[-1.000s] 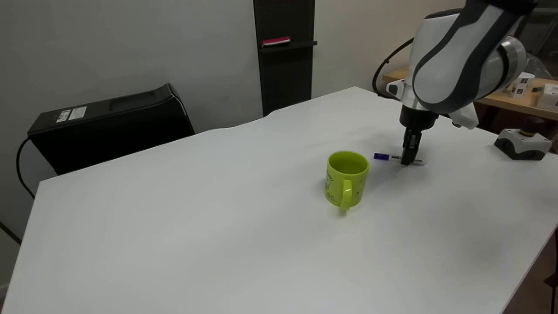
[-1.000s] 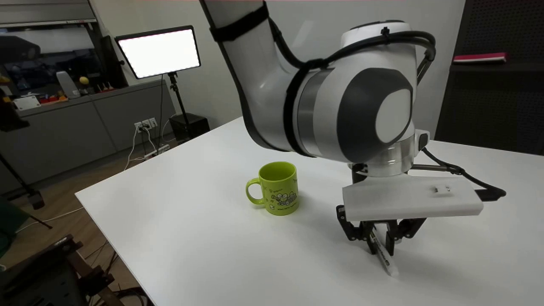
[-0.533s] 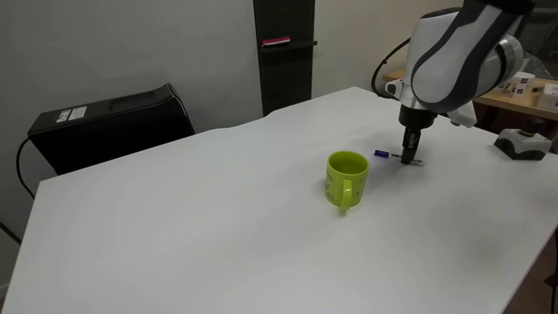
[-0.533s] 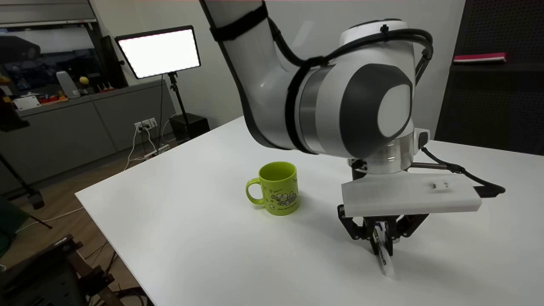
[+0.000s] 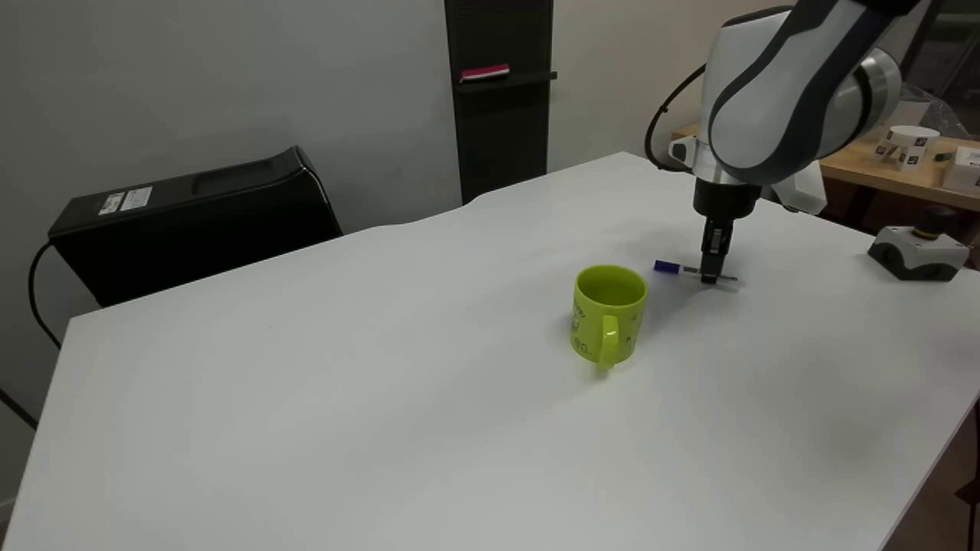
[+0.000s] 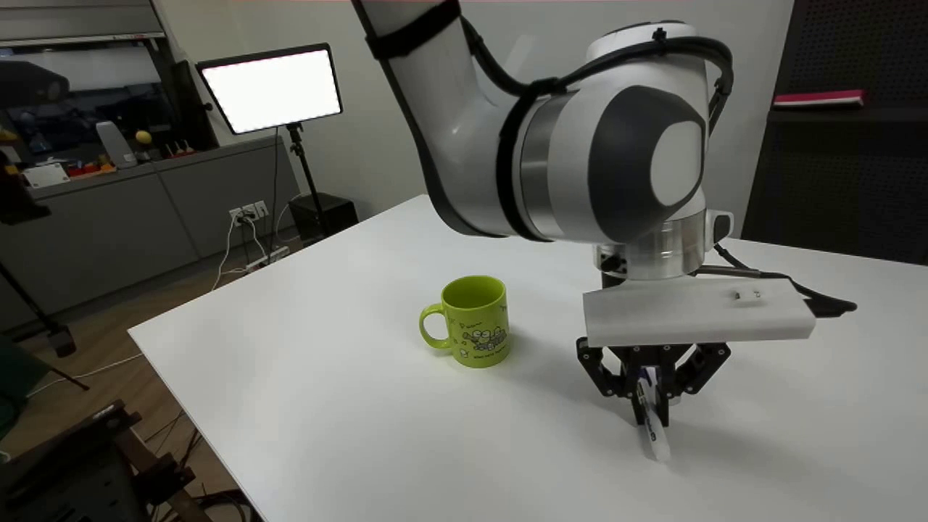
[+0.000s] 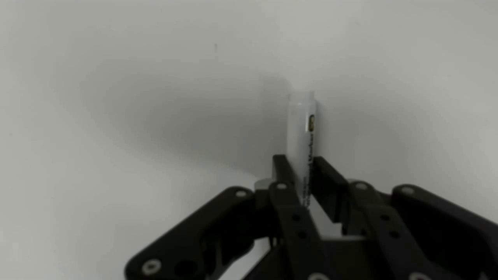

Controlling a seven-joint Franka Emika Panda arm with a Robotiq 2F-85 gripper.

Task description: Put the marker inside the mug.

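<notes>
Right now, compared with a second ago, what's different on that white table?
The pincer has closed on the marker, where a gap showed before, and both have moved slightly upward in both exterior views. Whether the marker is fully clear of the table, I can't tell. The green mug stayed put, upright.

Wht tbl (image 5: pixel 367 367) w/ upright green mug (image 5: pixel 607 321), gray/blk box (image 5: pixel 919 252)

White arm (image 6: pixel 451 134), dark grey patches (image 6: pixel 628 161), black cable (image 6: pixel 685 45), black tool (image 7: pixel 299 159)
</notes>
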